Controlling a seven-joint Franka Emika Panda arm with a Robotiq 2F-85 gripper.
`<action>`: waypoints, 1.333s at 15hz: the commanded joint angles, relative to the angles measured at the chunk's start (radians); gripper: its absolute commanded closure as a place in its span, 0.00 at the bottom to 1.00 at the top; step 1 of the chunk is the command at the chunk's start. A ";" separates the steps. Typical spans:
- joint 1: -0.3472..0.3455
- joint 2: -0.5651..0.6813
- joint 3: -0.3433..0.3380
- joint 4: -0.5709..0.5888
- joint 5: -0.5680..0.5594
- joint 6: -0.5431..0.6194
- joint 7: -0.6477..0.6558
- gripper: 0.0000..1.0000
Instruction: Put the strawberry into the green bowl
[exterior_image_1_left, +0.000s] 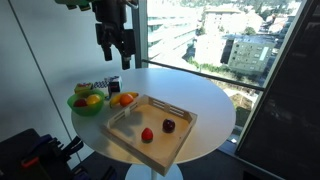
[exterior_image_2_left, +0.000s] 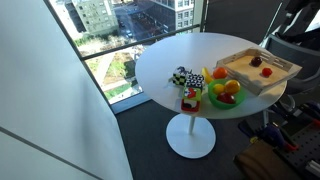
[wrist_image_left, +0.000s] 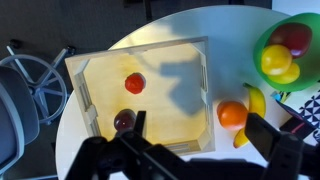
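The strawberry (wrist_image_left: 134, 83), small and bright red, lies on the floor of the square wooden tray (wrist_image_left: 170, 90), also seen in both exterior views (exterior_image_1_left: 147, 134) (exterior_image_2_left: 267, 71). The green bowl (wrist_image_left: 258, 55) stands on the round white table beside the tray and holds yellow and red fruit; both exterior views show the bowl too (exterior_image_1_left: 85, 110) (exterior_image_2_left: 222, 103). My gripper (wrist_image_left: 200, 140) hangs high above the table, open, with nothing between its fingers. In an exterior view the gripper (exterior_image_1_left: 115, 42) is above and behind the bowl.
A maroon fruit (wrist_image_left: 124, 120) lies in the tray near the strawberry. An orange (wrist_image_left: 232, 114) and a banana (wrist_image_left: 255, 100) sit between tray and bowl. Patterned small items (exterior_image_2_left: 182, 78) lie near the table's edge. An office chair (wrist_image_left: 25, 90) stands beside the table, by tall windows.
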 joint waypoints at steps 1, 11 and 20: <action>-0.017 0.046 -0.013 0.019 -0.023 0.034 -0.006 0.00; -0.033 0.182 -0.041 0.004 -0.049 0.181 -0.061 0.00; -0.034 0.321 -0.039 0.002 -0.053 0.313 -0.140 0.00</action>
